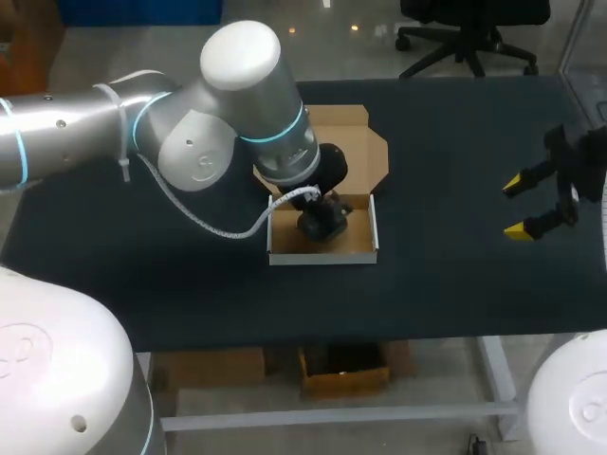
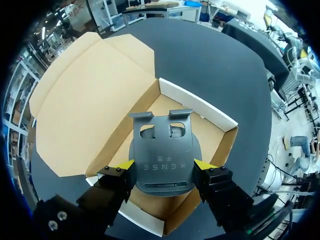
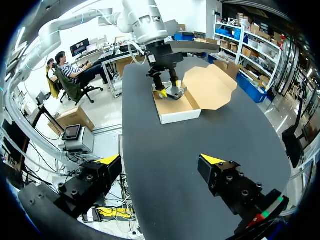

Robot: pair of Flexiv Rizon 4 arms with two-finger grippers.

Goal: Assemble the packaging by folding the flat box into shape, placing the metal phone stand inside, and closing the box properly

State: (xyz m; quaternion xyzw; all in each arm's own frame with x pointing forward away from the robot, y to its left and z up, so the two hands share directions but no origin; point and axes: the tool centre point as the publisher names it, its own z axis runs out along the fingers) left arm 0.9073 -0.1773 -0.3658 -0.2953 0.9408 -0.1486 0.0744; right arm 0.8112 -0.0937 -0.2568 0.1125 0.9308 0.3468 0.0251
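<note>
The brown cardboard box (image 1: 322, 254) with white outer walls stands folded in the middle of the table, its lid (image 1: 365, 152) lying open and flat behind it. In the left wrist view the dark grey metal phone stand (image 2: 162, 145) sits low inside the box (image 2: 210, 112). My left gripper (image 2: 165, 165) is shut on the stand's back plate, one yellow tip on each side. From the right wrist view the left gripper (image 3: 167, 90) reaches down into the box (image 3: 177, 112). Far off at the table's right side, my right gripper (image 1: 517, 207) stands open with nothing between its fingers.
The black table (image 1: 455, 284) stretches bare between the box and the right gripper (image 3: 160, 160). My left arm (image 1: 218, 133) crosses over the table's left half and hides part of the lid.
</note>
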